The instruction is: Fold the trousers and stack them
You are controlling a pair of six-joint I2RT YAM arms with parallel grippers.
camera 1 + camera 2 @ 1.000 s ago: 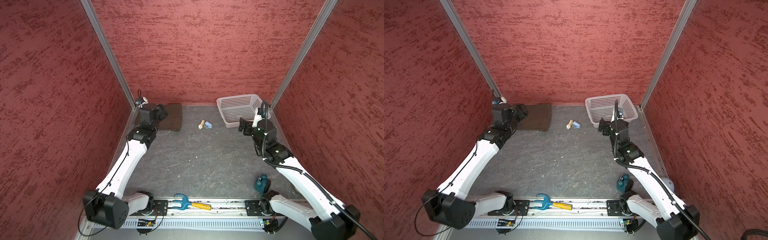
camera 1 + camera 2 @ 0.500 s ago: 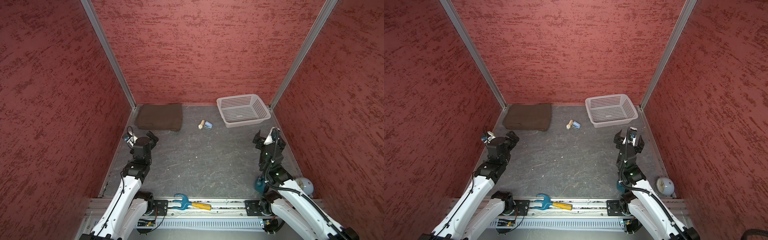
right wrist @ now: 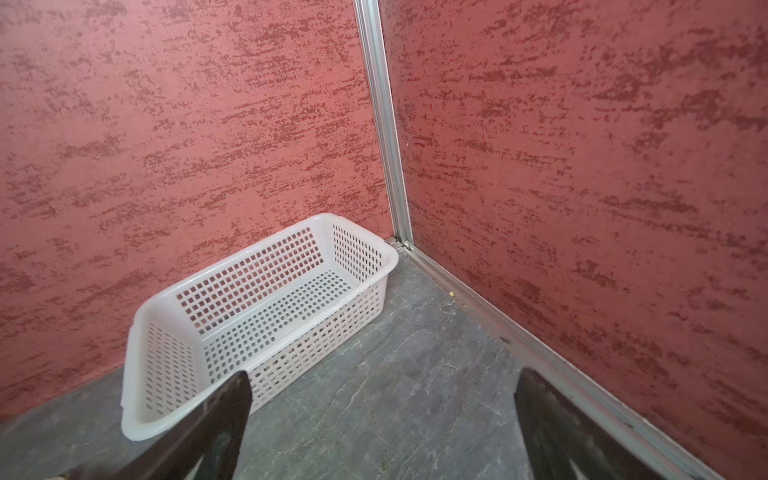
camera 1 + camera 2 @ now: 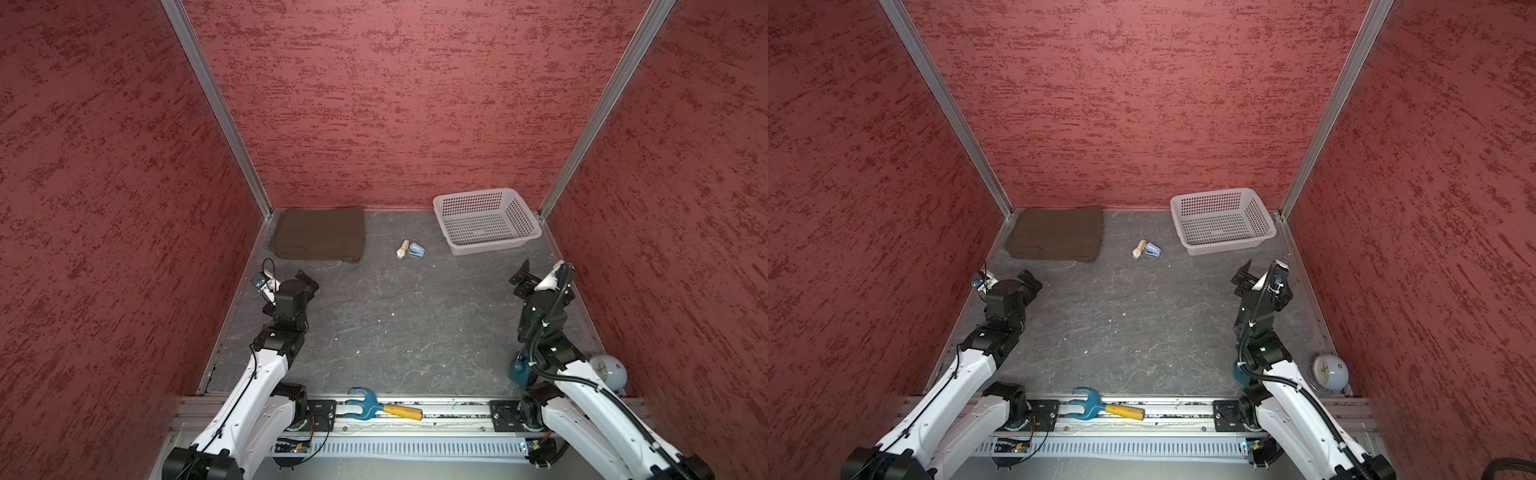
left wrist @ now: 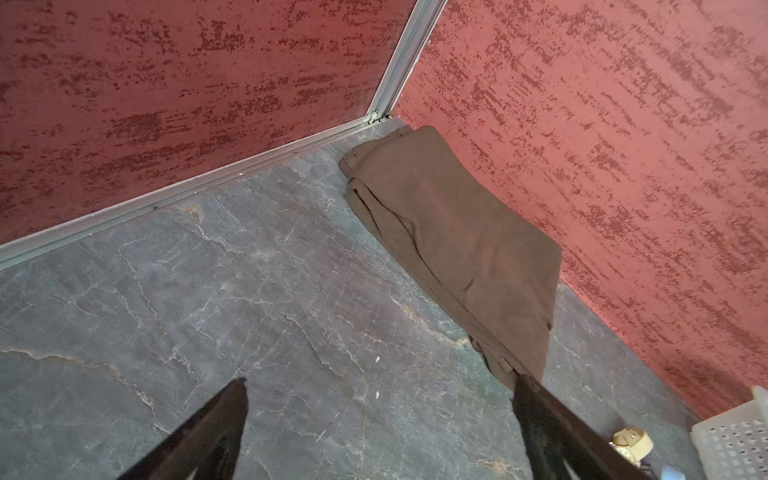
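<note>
Far left corner: the trousers, folded into a flat, dark olive-brown rectangle, lie on the grey tabletop with one edge along the back wall and one near the left wall; in the left wrist view we see stacked layers along their nearer edge. Nearer the camera, the left gripper hangs over bare tabletop, close to the cloth but apart from it in both top views; its fingers are spread wide with nothing between them. Centre: a small beige-and-blue object lies between the trousers and the basket; on the front rail rests a blue fork-headed tool with a yellow handle. Right: the white perforated basket sits in the far right corner; the right gripper faces it from near by without touching; its fingers are likewise spread wide and hold nothing. Far right, near edge: a teal object beside the right arm, then a pale round clock.
</note>
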